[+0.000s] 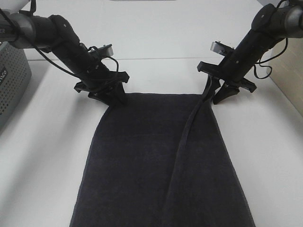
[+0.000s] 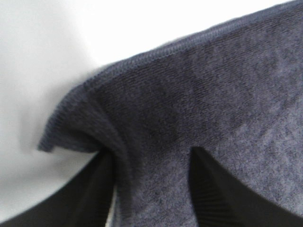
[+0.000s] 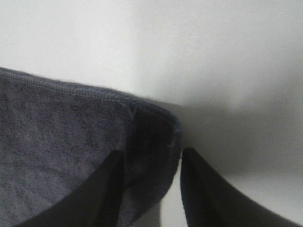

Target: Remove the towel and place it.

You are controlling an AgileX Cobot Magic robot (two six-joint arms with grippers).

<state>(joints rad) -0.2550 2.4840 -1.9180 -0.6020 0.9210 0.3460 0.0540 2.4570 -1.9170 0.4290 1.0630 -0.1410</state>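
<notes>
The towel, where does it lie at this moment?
In the exterior high view the towel lies spread on the white table in the middle, its far corners pinched by the left gripper and the right gripper.

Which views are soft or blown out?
Exterior high: sharp, table near blown out, towel almost black. Left wrist: towel hem fairly crisp, gripper fingers blurred. Right wrist: soft overall, grey shadow beside the towel corner.
</notes>
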